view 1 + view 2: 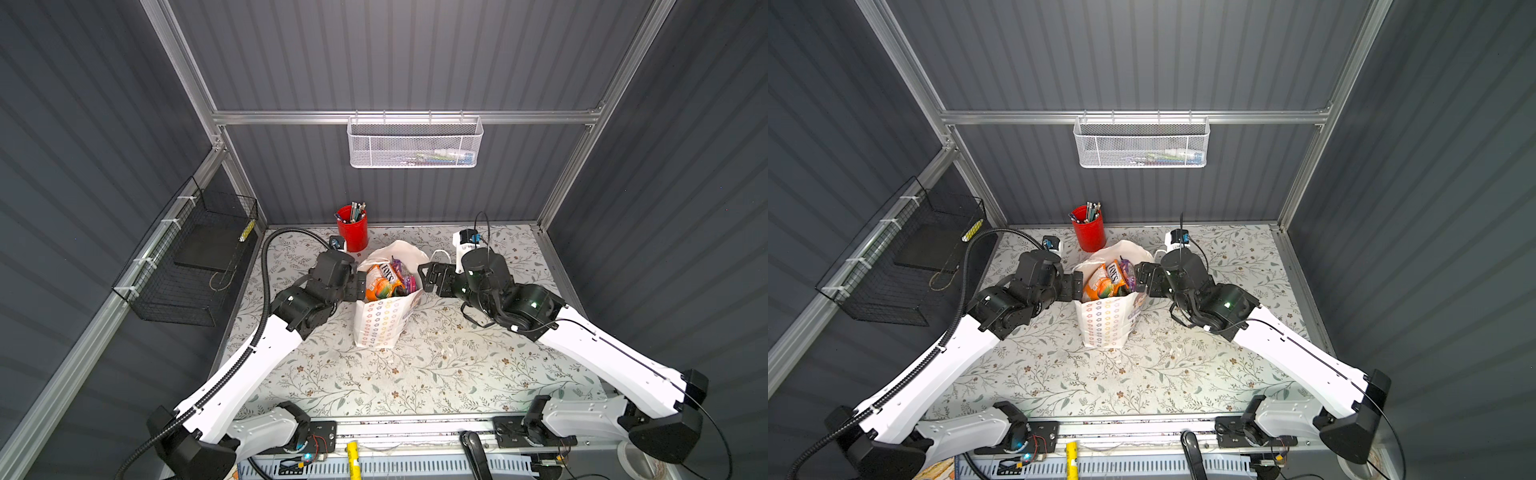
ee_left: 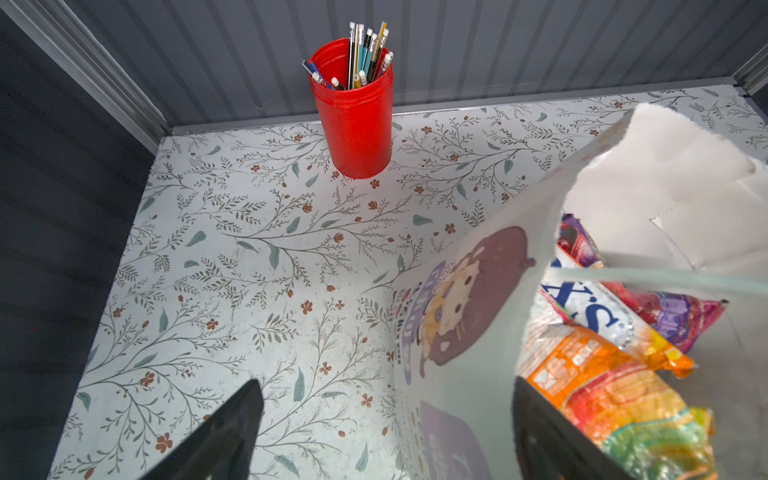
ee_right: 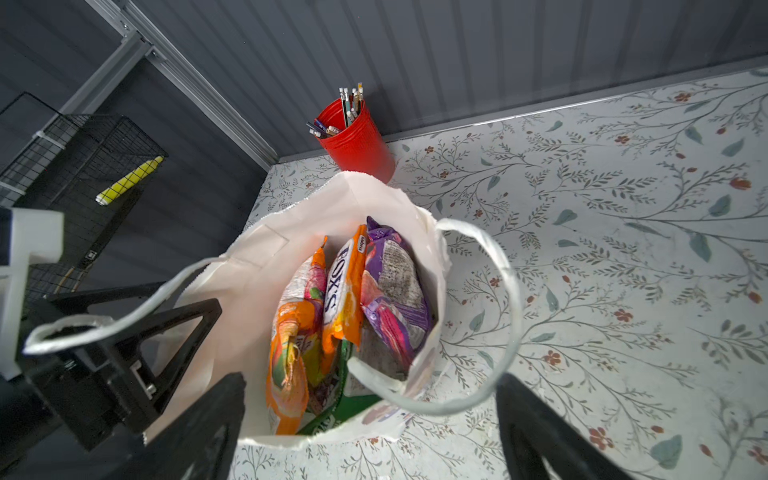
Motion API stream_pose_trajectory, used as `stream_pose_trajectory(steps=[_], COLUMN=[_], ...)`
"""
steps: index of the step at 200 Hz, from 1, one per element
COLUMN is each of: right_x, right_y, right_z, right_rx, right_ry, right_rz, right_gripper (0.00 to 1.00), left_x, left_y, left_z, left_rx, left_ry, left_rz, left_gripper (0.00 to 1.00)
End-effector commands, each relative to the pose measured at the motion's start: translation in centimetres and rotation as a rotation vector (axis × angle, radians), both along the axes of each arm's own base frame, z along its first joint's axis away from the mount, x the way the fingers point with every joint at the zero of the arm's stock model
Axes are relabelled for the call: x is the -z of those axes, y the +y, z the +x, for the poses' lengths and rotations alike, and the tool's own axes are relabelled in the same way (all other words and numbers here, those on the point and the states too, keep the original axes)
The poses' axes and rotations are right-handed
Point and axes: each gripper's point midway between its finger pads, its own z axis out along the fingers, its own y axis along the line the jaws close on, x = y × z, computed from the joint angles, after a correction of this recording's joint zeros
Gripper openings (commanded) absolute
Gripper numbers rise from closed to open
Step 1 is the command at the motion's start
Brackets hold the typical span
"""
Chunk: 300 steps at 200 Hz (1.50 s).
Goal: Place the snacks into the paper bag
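White paper, thin and creased, formed the paper bag (image 1: 380, 320), which stood upright in the middle of the floral surface (image 1: 415, 374) with its mouth gaping. The snacks (image 1: 388, 282) sat inside it on end: glossy, crinkled film packets, an orange packet (image 3: 291, 332), a "FOX'S" packet (image 3: 343, 291) and a purple packet (image 3: 395, 291) pressed flat against one another, with a green packet (image 3: 332, 415) lower down. No packet showed on the surface in either top view, so the filling looked finished.

The left fingers (image 2: 224, 432) were spread apart astride the bag's printed wall, one outside it and one over the packets, gripping nothing. The right fingers (image 3: 199, 428) were likewise apart at the opposite rim, and the soft white handle loop (image 3: 511, 299) curved through the gap between them.

The step in hand seemed to be taking hold of the bag at its rim. Done well, each hand would close on the rim without pulling at it, since a light paper wall would probably follow any finger that dragged on it. The right side called for more care, because a limp loop could snag on a finger and tip the tall, full bag. The red cup (image 2: 357, 120) stood near the bag at the back wall.
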Motion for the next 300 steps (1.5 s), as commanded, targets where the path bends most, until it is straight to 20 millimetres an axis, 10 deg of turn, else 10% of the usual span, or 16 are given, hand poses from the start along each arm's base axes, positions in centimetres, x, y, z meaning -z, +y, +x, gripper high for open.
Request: stream_pose_trajectory(steps=[1, 65, 143, 194, 218, 235, 251, 300], right_x=[-0.6, -0.3, -1.0, -0.1, -0.2, -1.8, -4.9, -15.1], right_y=[1.6, 0.9, -4.7, -1.6, 0.9, 3.0, 4.5, 3.9], right_z=[0.6, 1.9, 2.1, 3.1, 3.8, 3.4, 2.6, 3.0], right_rx=[-0.028, -0.006, 0.141, 0.022, -0.077, -0.192, -0.309, -0.448], right_ry=[0.023, 0.034, -0.066, -0.021, 0.033, 0.010, -0.062, -0.190], right_rz=[0.080, 0.126, -0.024, 0.005, 0.064, 0.130, 0.175, 0.313], right_gripper=[0.78, 0.40, 0.84, 0.84, 0.65, 0.00, 0.00, 0.00], left_x=[-2.8, -4.6, -6.2, -7.4, -7.7, -8.2, -9.8, -16.4], left_y=[0.4, 0.9, 0.5, 0.3, 0.2, 0.0, -1.1, -5.9], left_z=[-0.7, -0.8, -0.4, -0.8, -0.8, -0.6, -0.1, 3.1], left_rx=[0.007, -0.005, -0.024, -0.012, -0.010, -0.007, 0.020, 0.119], left_ry=[-0.087, -0.144, -0.143, -0.146, -0.143, -0.144, -0.156, -0.185], left_rz=[-0.053, -0.081, -0.120, -0.156, -0.161, -0.167, -0.209, -0.331], left_gripper=[0.95, 0.94, 0.70, 0.56, 0.45, 0.23, 0.00, 0.00])
